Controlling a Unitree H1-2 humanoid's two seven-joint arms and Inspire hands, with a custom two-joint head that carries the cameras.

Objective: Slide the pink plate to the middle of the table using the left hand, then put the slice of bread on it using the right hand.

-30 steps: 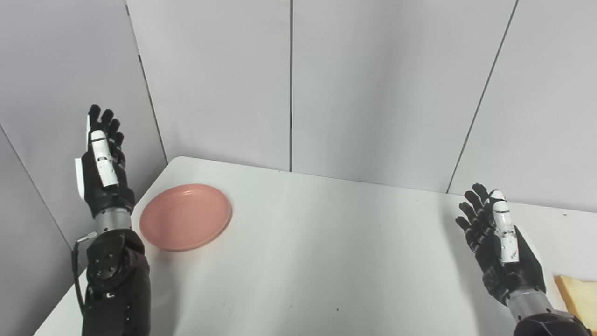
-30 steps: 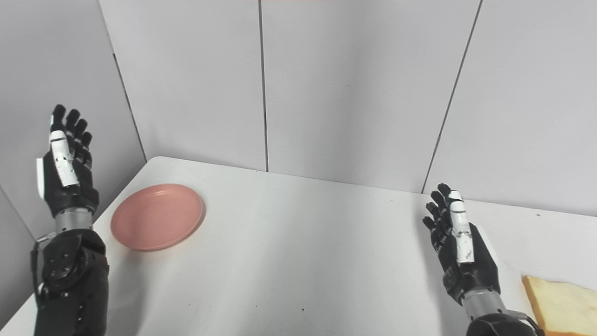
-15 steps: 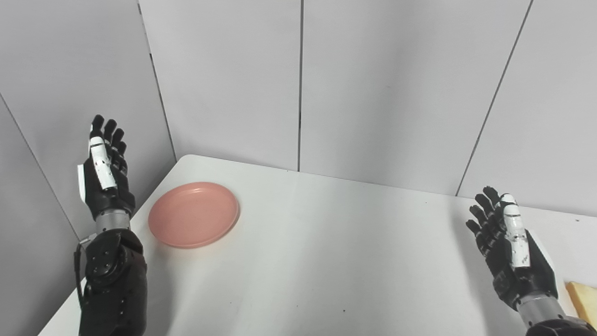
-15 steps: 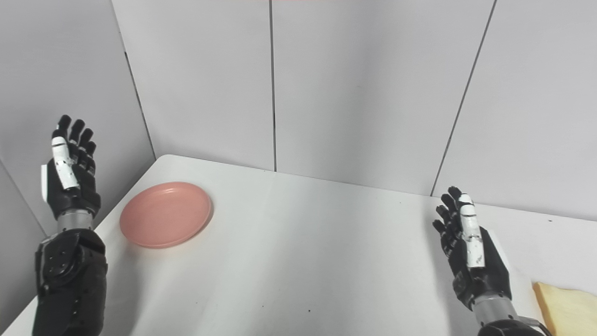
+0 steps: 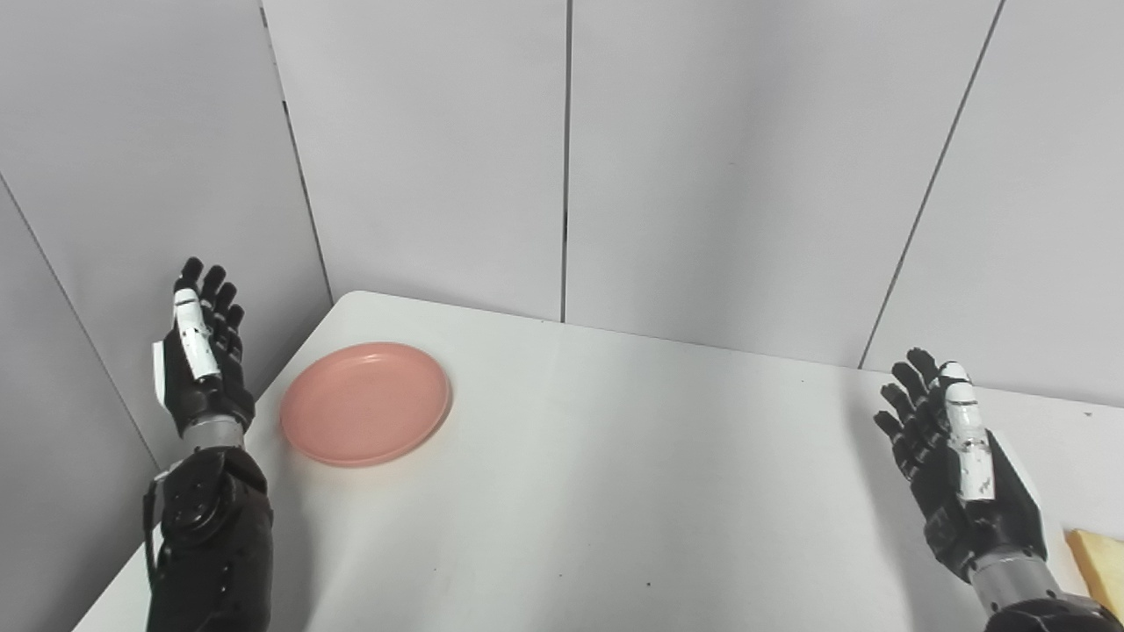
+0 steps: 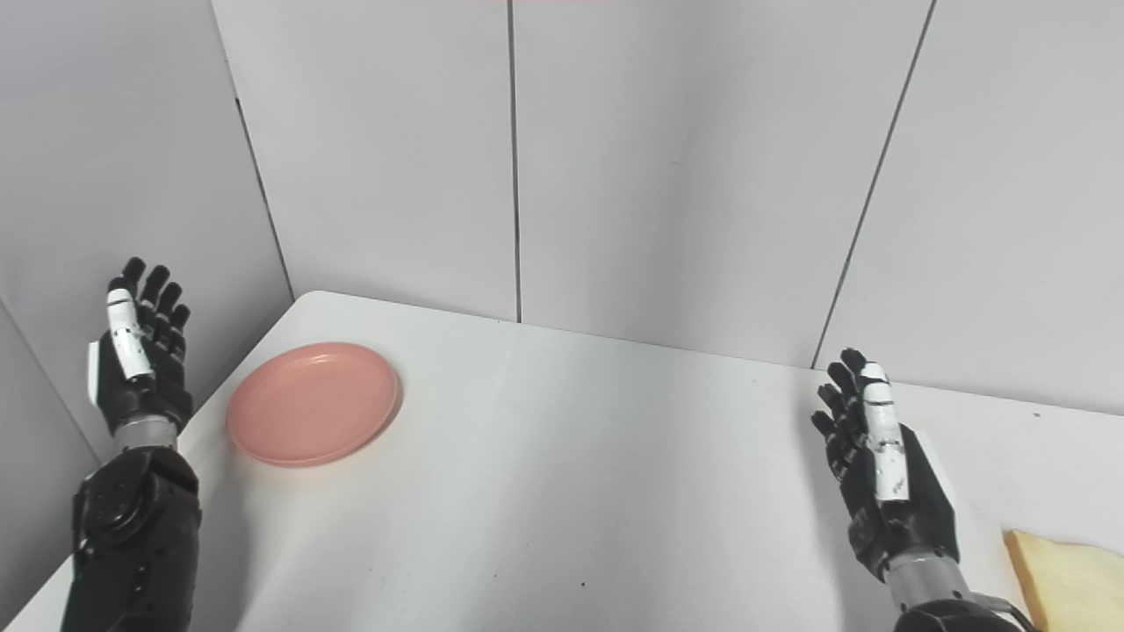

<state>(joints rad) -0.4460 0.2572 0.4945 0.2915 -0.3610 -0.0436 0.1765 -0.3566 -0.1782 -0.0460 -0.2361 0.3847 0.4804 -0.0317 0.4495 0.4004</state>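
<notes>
Table [image 5: 615,491] was white, walled w/ grey panels. Plate [image 5: 366,403] lay flat at approx 10 o'clock on it, near the left edge, not yet slid. Left hand [image 5: 200,360] hung raised just off its 9 o'clock side, fingers apart, empty, not touching. Right hand [image 6: 882,474] sat at 4 o'clock, fingers apart, empty. Bread [image 6: 1067,579] lay beside it at the edge. Best move prob: lower left hand, fingertips on far-left rim, push slowly toward centre, keep plate flat.
</notes>
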